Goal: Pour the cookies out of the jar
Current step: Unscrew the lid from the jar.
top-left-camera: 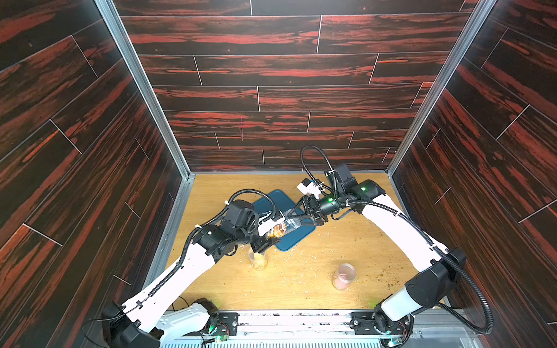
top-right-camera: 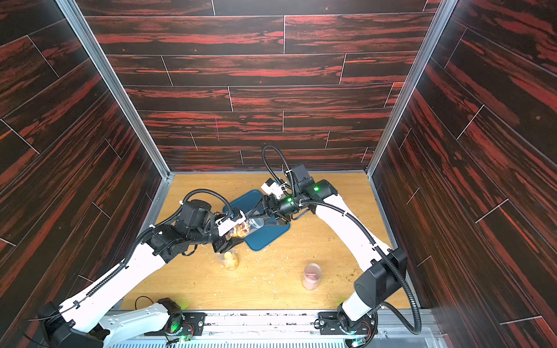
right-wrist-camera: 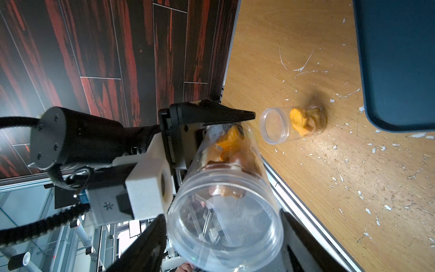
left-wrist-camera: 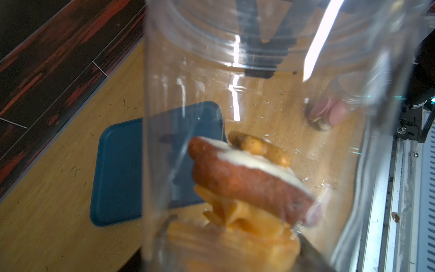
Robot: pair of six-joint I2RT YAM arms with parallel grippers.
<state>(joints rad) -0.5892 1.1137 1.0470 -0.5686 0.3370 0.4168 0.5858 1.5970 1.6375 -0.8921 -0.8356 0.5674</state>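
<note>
The left gripper (top-left-camera: 275, 232) pinches the clear jar (top-left-camera: 286, 225) by its closed end. One of its black fingers (right-wrist-camera: 211, 113) lies flat along the jar's wall, and the other is hidden behind the jar. The jar is tipped onto its side in the air, with its open mouth pointing away from the left fingers toward the right gripper (top-left-camera: 297, 221).

The cookies (left-wrist-camera: 247, 179) are bunched at the closed end inside the jar, right between the left fingers. One is brown with white icing, and several orange and tan ones sit beneath it. None have reached the mouth.

The right fingers (right-wrist-camera: 146, 247) are spread wide, one on each side of the jar's rim, so the mouth sits between them. It is not possible to tell whether they press on the rim or only flank it.

A blue tray (top-left-camera: 291, 244) lies on the wooden table (top-left-camera: 301, 289) under the jar's mouth and the right fingers. A small jar (top-left-camera: 258, 261) holding orange pieces stands upright just beside the left fingers, off the tray. A pink-filled jar (top-left-camera: 344, 276) stands well apart from both grippers. Pale crumbs (right-wrist-camera: 376, 150) are scattered over the table.
</note>
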